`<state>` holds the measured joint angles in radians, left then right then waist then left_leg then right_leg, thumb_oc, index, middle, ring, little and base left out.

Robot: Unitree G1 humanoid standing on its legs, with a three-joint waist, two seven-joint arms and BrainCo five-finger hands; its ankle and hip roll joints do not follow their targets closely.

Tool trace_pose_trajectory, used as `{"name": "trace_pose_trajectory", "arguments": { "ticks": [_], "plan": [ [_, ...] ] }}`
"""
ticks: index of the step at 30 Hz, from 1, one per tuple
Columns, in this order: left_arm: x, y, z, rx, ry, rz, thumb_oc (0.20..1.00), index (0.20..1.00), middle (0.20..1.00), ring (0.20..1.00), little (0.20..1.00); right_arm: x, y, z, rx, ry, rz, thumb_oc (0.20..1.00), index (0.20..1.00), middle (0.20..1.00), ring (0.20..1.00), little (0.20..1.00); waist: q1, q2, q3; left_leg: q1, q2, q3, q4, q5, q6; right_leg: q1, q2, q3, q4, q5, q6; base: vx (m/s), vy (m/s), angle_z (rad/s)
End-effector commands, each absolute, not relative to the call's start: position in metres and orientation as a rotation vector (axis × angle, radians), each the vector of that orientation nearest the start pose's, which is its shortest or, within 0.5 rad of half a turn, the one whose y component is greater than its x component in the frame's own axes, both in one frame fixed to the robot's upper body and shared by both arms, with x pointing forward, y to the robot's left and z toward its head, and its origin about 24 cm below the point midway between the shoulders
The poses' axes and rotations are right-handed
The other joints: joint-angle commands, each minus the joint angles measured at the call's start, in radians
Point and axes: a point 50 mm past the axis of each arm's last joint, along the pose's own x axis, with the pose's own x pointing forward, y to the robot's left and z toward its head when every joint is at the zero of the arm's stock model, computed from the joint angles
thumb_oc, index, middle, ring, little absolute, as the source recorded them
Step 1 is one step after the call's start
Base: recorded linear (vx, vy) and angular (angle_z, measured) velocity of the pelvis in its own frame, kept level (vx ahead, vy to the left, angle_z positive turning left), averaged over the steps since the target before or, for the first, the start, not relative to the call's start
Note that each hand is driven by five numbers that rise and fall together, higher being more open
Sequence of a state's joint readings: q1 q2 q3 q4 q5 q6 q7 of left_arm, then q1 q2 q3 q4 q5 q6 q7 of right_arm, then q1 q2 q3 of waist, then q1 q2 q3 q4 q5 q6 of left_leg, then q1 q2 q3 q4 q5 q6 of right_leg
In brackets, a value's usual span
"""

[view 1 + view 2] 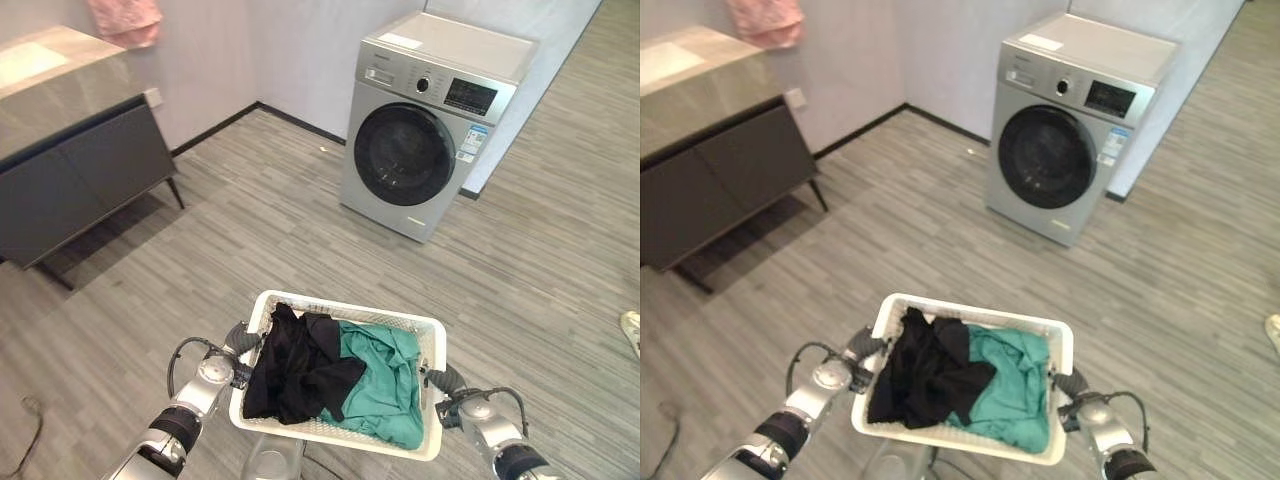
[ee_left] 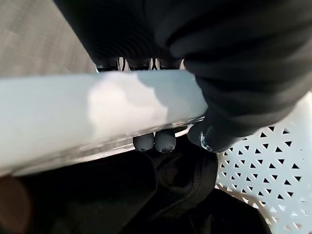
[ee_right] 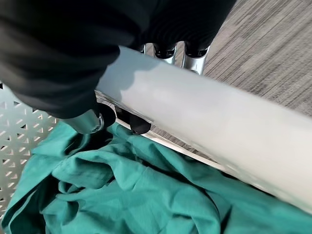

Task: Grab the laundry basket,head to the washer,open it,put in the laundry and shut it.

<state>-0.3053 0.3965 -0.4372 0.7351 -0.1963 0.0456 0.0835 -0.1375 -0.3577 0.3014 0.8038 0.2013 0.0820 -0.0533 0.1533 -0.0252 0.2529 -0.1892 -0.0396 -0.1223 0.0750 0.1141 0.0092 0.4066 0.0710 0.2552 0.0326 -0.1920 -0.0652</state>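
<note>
Basket: the white basket [image 1: 432,335] is held off the floor between both hands, in front of the robot
Left hand: the left hand [image 2: 214,87] is curled over the basket's left rim, fingertips [image 2: 165,141] hooked inside
Right hand: the right hand [image 3: 63,73] is wrapped round the right rim, above the green cloth
Laundry: a black garment [image 1: 295,365] lies beside a green one [image 1: 385,385], touching
Washer: the silver washer [image 1: 425,120] stands well ahead by the wall, its door closed
Cabinet: a dark cabinet [image 1: 80,180] is far left

laundry [image 1: 335,375] in basket [image 1: 432,340], washer [image 1: 430,120] ahead, cabinet [image 1: 80,180] left
</note>
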Motion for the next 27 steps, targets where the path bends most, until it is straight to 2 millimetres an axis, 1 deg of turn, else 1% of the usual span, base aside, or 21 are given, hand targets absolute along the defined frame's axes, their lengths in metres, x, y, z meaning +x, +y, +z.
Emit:
{"name": "trace_pose_trajectory", "arguments": {
  "ticks": [1,2,3,4,6,8,9,10,11,12,13,14,16,17,18,20,21,22,23,26,27],
  "plan": [
    [0.299,0.214,-0.014,0.425,0.372,-0.118,0.200,0.200,0.200,0.200,0.200,0.234,-0.246,-0.068,-0.235,0.614,-0.017,0.200,0.200,0.200,0.200,0.200,0.005,0.003,-0.143,0.000,0.020,0.007,-0.007,0.001,-0.018,-0.115,-0.036,-0.091,0.069,0.051,0.118,0.37,0.225,-0.54],
    [0.299,0.214,-0.014,0.426,0.373,-0.118,0.200,0.200,0.200,0.200,0.200,0.234,-0.246,-0.068,-0.235,0.614,-0.017,0.200,0.200,0.200,0.200,0.200,0.006,0.002,-0.143,-0.001,0.019,0.008,-0.004,-0.001,-0.017,-0.115,-0.037,-0.091,0.069,0.050,0.119,0.49,0.312,-0.44],
    [0.300,0.214,-0.012,0.440,0.368,-0.126,0.200,0.200,0.200,0.200,0.200,0.231,-0.246,-0.071,-0.225,0.623,-0.021,0.200,0.200,0.200,0.200,0.200,0.006,-0.015,-0.157,0.015,-0.005,0.014,0.020,-0.031,0.001,-0.131,-0.057,-0.090,0.154,0.106,0.156,0.22,0.151,-0.23],
    [0.300,0.214,-0.012,0.440,0.368,-0.126,0.200,0.200,0.200,0.200,0.200,0.230,-0.246,-0.071,-0.225,0.623,-0.021,0.200,0.200,0.200,0.200,0.200,0.006,-0.016,-0.157,0.014,-0.006,0.015,0.021,-0.032,0.001,-0.132,-0.058,-0.090,0.155,0.105,0.156,0.30,0.215,-0.10],
    [0.301,0.215,-0.011,0.453,0.366,-0.124,0.200,0.200,0.200,0.200,0.200,0.229,-0.245,-0.073,-0.212,0.630,-0.030,0.200,0.200,0.200,0.200,0.200,-0.001,-0.016,-0.162,0.046,-0.019,0.011,0.024,-0.060,0.020,-0.189,-0.067,-0.104,0.298,0.165,0.188,0.17,0.160,0.08],
    [0.301,0.216,-0.012,0.461,0.376,-0.123,0.200,0.200,0.200,0.200,0.200,0.228,-0.247,-0.074,-0.197,0.634,-0.044,0.200,0.200,0.200,0.200,0.200,-0.022,-0.005,-0.145,0.095,-0.023,0.015,0.022,-0.092,0.045,-0.258,-0.068,-0.114,0.481,0.270,0.225,0.17,0.202,0.11],
    [0.300,0.216,-0.012,0.457,0.376,-0.123,0.200,0.200,0.200,0.200,0.200,0.227,-0.248,-0.074,-0.186,0.631,-0.053,0.200,0.200,0.200,0.200,0.200,-0.032,0.005,-0.135,0.119,-0.018,0.017,0.021,-0.104,0.054,-0.294,-0.064,-0.136,0.552,0.284,0.232,0.25,0.295,0.19],
    [0.299,0.219,-0.014,0.453,0.390,-0.111,0.200,0.200,0.200,0.200,0.200,0.226,-0.249,-0.076,-0.166,0.639,-0.074,0.200,0.200,0.200,0.200,0.200,-0.050,0.042,-0.128,0.184,0.002,0.023,-0.002,-0.124,0.068,-0.389,-0.103,-0.214,0.624,0.242,0.210,0.19,0.227,0.18],
    [0.299,0.219,-0.014,0.453,0.390,-0.111,0.200,0.200,0.200,0.200,0.200,0.226,-0.249,-0.076,-0.166,0.639,-0.074,0.200,0.200,0.200,0.200,0.200,-0.053,0.038,-0.125,0.187,-0.002,0.022,-0.003,-0.125,0.068,-0.388,-0.108,-0.216,0.630,0.235,0.210,0.22,0.206,0.07],
    [0.298,0.220,-0.015,0.450,0.395,-0.110,0.200,0.200,0.200,0.200,0.200,0.223,-0.254,-0.077,-0.174,0.651,-0.084,0.200,0.200,0.200,0.200,0.200,-0.060,0.046,-0.123,0.212,0.000,0.022,-0.014,-0.135,0.070,-0.422,-0.129,-0.257,0.601,0.201,0.193,0.23,0.066,-0.04],
    [0.296,0.223,-0.015,0.453,0.399,-0.112,0.200,0.200,0.200,0.200,0.200,0.220,-0.263,-0.076,-0.182,0.661,-0.106,0.200,0.200,0.200,0.200,0.200,-0.074,0.048,-0.122,0.242,0.003,0.029,-0.025,-0.158,0.070,-0.452,-0.136,-0.308,0.475,0.137,0.170,0.24,0.068,-0.07],
    [0.296,0.223,-0.015,0.453,0.399,-0.113,0.200,0.200,0.200,0.200,0.200,0.220,-0.263,-0.076,-0.182,0.662,-0.106,0.200,0.200,0.200,0.200,0.200,-0.076,0.049,-0.120,0.246,0.003,0.027,-0.025,-0.160,0.070,-0.447,-0.136,-0.310,0.473,0.135,0.170,0.21,0.012,0.01],
    [0.295,0.226,-0.016,0.453,0.405,-0.101,0.200,0.200,0.200,0.200,0.200,0.221,-0.269,-0.074,-0.182,0.660,-0.121,0.200,0.200,0.200,0.200,0.200,-0.078,0.051,-0.116,0.272,0.009,0.042,-0.037,-0.180,0.060,-0.456,-0.153,-0.365,0.305,0.121,0.168,0.18,-0.090,-0.14],
    [0.292,0.226,-0.020,0.445,0.418,-0.099,0.200,0.200,0.200,0.200,0.200,0.219,-0.274,-0.075,-0.199,0.676,-0.128,0.200,0.200,0.200,0.200,0.200,-0.076,0.043,-0.121,0.300,0.009,0.052,-0.066,-0.196,0.051,-0.477,-0.166,-0.384,0.138,0.157,0.178,0.18,-0.122,-0.31],
    [0.292,0.226,-0.020,0.445,0.418,-0.099,0.200,0.200,0.200,0.200,0.200,0.219,-0.274,-0.075,-0.200,0.677,-0.128,0.200,0.200,0.200,0.200,0.200,-0.076,0.045,-0.119,0.304,0.012,0.052,-0.068,-0.196,0.050,-0.470,-0.163,-0.385,0.130,0.160,0.177,0.18,-0.120,-0.28],
    [0.293,0.225,-0.021,0.440,0.414,-0.088,0.200,0.200,0.200,0.200,0.200,0.220,-0.278,-0.072,-0.200,0.669,-0.146,0.200,0.200,0.200,0.200,0.200,-0.088,0.046,-0.106,0.321,0.013,0.049,-0.070,-0.210,0.041,-0.519,-0.164,-0.351,0.052,0.213,0.196,0.18,-0.100,-0.16],
    [0.297,0.224,-0.018,0.445,0.398,-0.084,0.200,0.200,0.200,0.200,0.200,0.217,-0.283,-0.072,-0.207,0.675,-0.158,0.200,0.200,0.200,0.200,0.200,-0.108,0.038,-0.095,0.337,0.008,0.034,-0.061,-0.230,0.036,-0.553,-0.154,-0.288,0.014,0.249,0.211,0.18,-0.109,-0.03],
    [0.297,0.224,-0.018,0.445,0.398,-0.085,0.200,0.200,0.200,0.200,0.200,0.217,-0.283,-0.072,-0.207,0.675,-0.158,0.200,0.200,0.200,0.200,0.200,-0.107,0.039,-0.094,0.338,0.009,0.035,-0.060,-0.231,0.036,-0.551,-0.153,-0.288,0.014,0.249,0.211,0.29,-0.191,0.21],
    [0.302,0.220,-0.014,0.469,0.384,-0.098,0.200,0.200,0.200,0.200,0.200,0.212,-0.289,-0.073,-0.208,0.688,-0.172,0.200,0.200,0.200,0.200,0.200,-0.121,0.022,-0.102,0.351,0.002,0.019,-0.049,-0.257,0.032,-0.537,-0.144,-0.227,0.003,0.262,0.213,0.26,-0.174,0.36],
    [0.304,0.217,-0.014,0.475,0.385,-0.108,0.200,0.200,0.200,0.200,0.200,0.208,-0.292,-0.074,-0.207,0.693,-0.182,0.200,0.200,0.200,0.200,0.200,-0.127,0.014,-0.112,0.361,0.005,0.011,-0.042,-0.271,0.027,-0.519,-0.141,-0.210,0.005,0.268,0.205,0.18,-0.126,0.46],
    [0.305,0.213,-0.016,0.480,0.393,-0.119,0.200,0.200,0.200,0.200,0.200,0.201,-0.299,-0.075,-0.220,0.709,-0.200,0.200,0.200,0.200,0.200,0.200,-0.138,0.013,-0.130,0.385,0.035,0.000,-0.036,-0.289,0.012,-0.503,-0.130,-0.223,0.021,0.268,0.192,0.37,-0.332,0.36]
  ]
}}
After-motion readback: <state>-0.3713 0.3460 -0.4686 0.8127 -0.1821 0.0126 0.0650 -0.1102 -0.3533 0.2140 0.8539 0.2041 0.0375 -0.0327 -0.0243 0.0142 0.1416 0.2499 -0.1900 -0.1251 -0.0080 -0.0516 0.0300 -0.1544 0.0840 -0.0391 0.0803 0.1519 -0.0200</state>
